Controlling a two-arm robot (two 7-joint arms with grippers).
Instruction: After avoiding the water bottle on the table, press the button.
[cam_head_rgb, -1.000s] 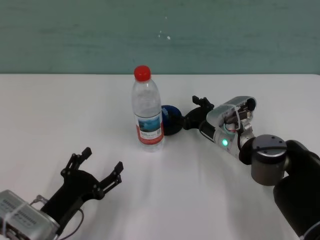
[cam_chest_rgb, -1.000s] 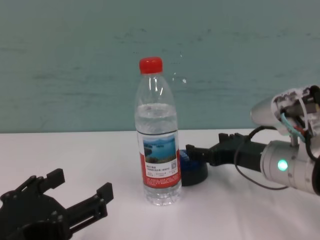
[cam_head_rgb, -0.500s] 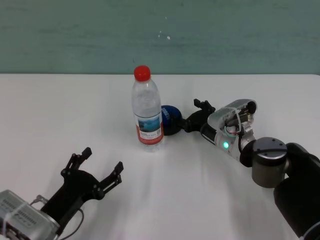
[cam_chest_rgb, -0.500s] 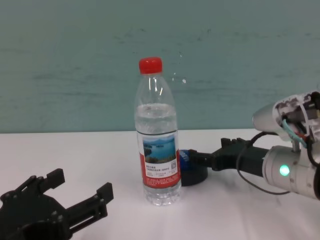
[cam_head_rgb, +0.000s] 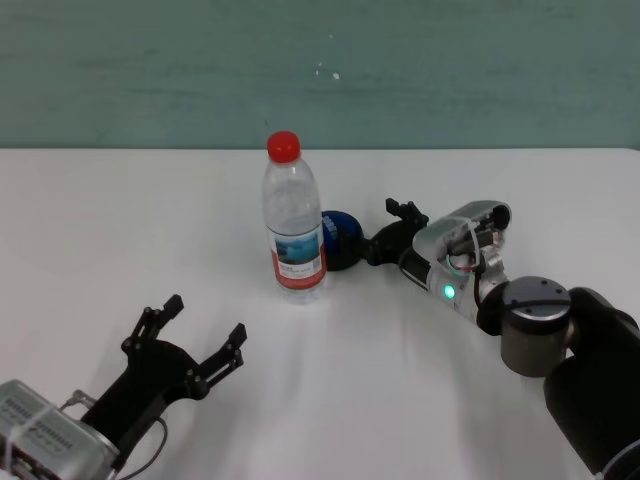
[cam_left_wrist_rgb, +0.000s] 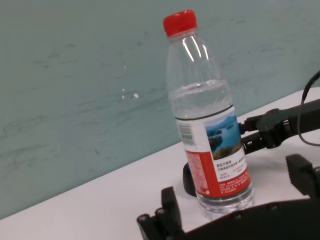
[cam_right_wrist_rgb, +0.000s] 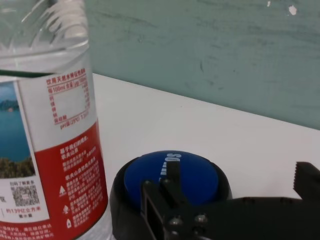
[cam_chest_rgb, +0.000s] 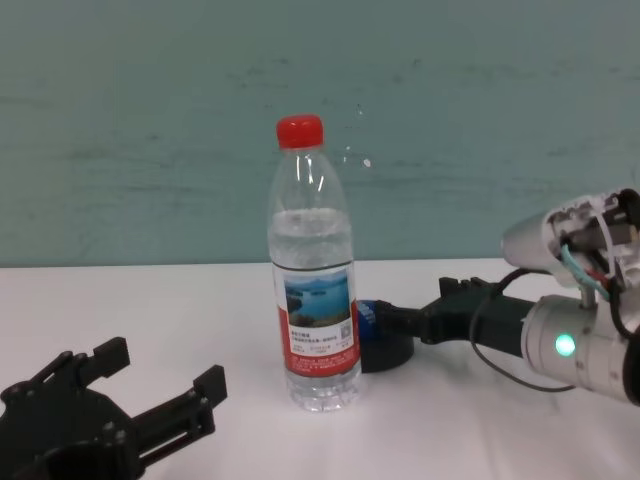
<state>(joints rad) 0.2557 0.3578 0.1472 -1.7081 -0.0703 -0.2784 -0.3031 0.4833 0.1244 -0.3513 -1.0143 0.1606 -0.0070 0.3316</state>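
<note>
Now the right gripper (cam_head_rgb: 385, 232), fingers spread wide with one over the button (cam_head_rgb: 342, 238) at the bottle's (cam_head_rgb: 295, 232) three o'clock, should press straight down, clear of the bottle; the left gripper (cam_head_rgb: 190, 340) rests open.

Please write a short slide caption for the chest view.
Right tool reaches the button behind the upright water bottle.

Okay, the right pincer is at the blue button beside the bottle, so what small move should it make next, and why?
Probably press straight down. The right pincer, fingers apart, has one finger over the low blue dome button, whose black base sits close beside the tall clear red-capped water bottle, so sideways motion risks bumping it. The left pincer rests open nearby.
</note>
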